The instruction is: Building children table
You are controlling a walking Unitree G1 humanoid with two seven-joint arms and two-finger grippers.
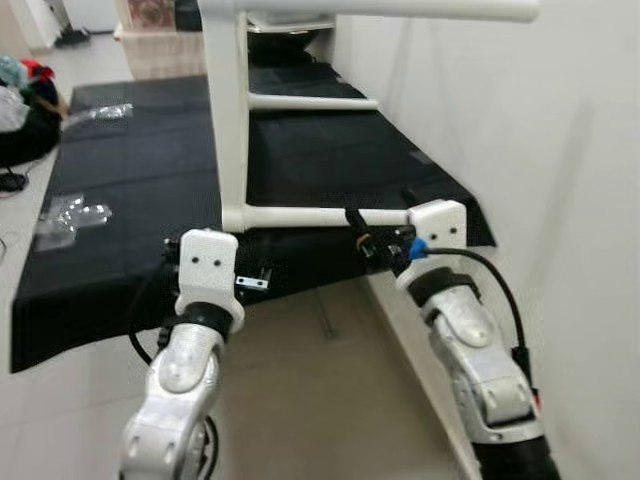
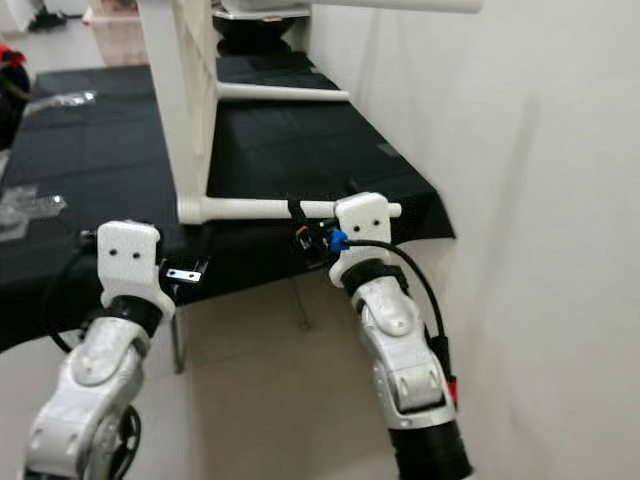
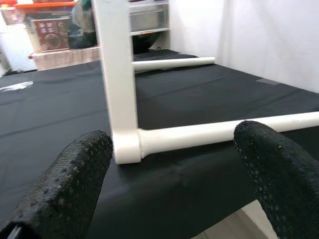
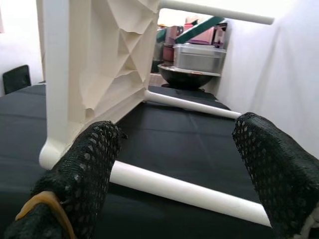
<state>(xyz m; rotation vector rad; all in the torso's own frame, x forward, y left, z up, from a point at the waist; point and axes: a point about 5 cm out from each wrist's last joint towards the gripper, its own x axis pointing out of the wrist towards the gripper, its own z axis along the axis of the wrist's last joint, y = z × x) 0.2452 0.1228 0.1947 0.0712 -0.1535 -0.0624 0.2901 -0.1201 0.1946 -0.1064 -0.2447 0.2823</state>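
Note:
A white children's table (image 1: 228,110) lies on its side on a black-covered surface (image 1: 130,200), its ribbed underside (image 4: 119,55) facing the right wall. Its lower front leg (image 1: 320,216), a white tube, runs along the cloth near the front edge; another leg (image 1: 400,8) sticks out high up. My right gripper (image 4: 177,128) is open just before that lower leg, with one finger (image 4: 87,164) about midway along it. My left gripper (image 3: 172,142) is also open and faces the joint where the leg meets the tabletop (image 3: 127,147). Neither gripper touches the table.
A white wall (image 1: 540,150) stands close on the right. Clear plastic bags (image 1: 70,215) lie on the cloth at the left, and a pile of clothes (image 1: 25,100) sits beyond. A metal bowl (image 4: 187,74) and shelves stand behind. Tiled floor (image 1: 320,400) lies below me.

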